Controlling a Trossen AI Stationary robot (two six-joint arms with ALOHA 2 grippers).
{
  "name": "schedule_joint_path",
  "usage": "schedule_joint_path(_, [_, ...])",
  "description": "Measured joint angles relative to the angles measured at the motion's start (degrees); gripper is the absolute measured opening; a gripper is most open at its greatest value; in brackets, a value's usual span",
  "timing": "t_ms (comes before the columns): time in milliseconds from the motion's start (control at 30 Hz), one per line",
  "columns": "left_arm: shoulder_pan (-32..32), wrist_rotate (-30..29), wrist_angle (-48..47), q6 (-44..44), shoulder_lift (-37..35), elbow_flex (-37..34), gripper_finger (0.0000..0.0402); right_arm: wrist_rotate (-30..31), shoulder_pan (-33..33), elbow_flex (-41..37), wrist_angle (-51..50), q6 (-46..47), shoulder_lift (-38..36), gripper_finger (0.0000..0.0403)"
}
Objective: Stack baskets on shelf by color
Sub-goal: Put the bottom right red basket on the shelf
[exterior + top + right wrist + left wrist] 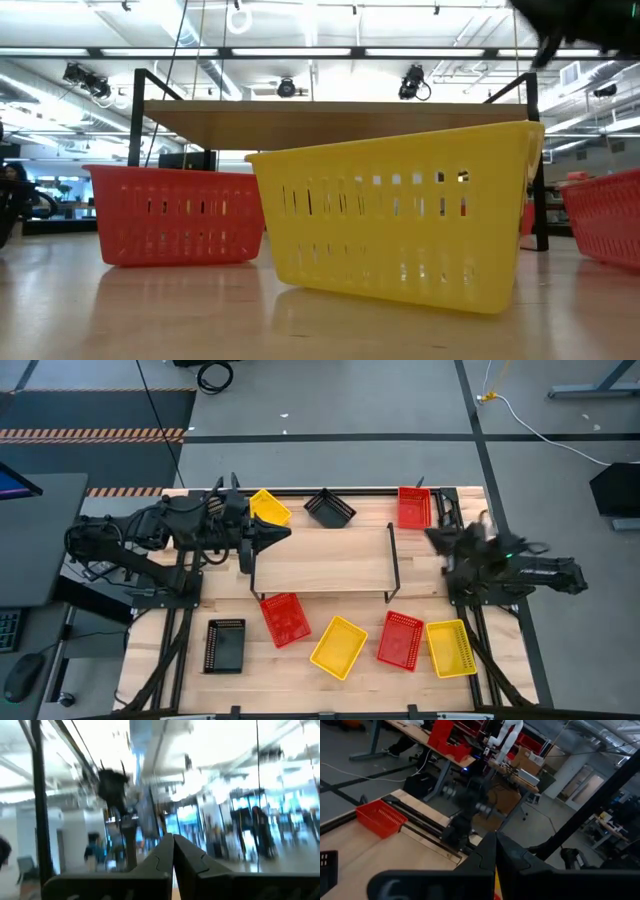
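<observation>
While the shelf [322,563] stands bare at the centre of the high view, my baskets lie scattered around it, each empty. Above it sit a yellow basket [268,507], a black basket [329,507] and a red basket [413,507]. Below it, from left to right, lie a black one [225,645], a red one [285,619], a yellow one [338,646], another red [400,639] and another yellow [451,648]. I read no writing anywhere. My left gripper [272,536] hovers at the shelf's left end, fingers pressed together; my right gripper [436,539], at the right end, is likewise pinched closed on nothing.

Bright even overhead lighting, ceiling strip lights [300,52] glaring in low view, right wrist view heavily motion-blurred, soft shadows under shelf [325,563]
</observation>
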Motion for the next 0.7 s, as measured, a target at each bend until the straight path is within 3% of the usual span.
schedule_joint_path(200, [0.8, -0.6, 1.4, 1.9, 0.0, 0.0, 0.0007, -0.6, 0.0, 27.3, -22.4, -4.7, 17.7, 0.0014])
schedule_joint_path(367, [2.1, -0.9, 1.4, 2.8, 0.0, 0.0, 0.0007, -0.6, 0.0, 50.4, -47.4, -5.1, 35.7, 0.0014])
schedule_joint_path(533, [3.8, -1.6, -1.2, 9.2, -0.1, 0.0, 0.0007, -0.9, 0.0, 67.3, -64.1, 9.2, 50.6, 0.0014])
schedule_joint_path(700, [5.1, -1.5, -7.4, 10.8, -0.3, 0.0, 0.0027, -5.7, 0.0, 77.2, -61.3, 32.0, 60.0, 0.0014])
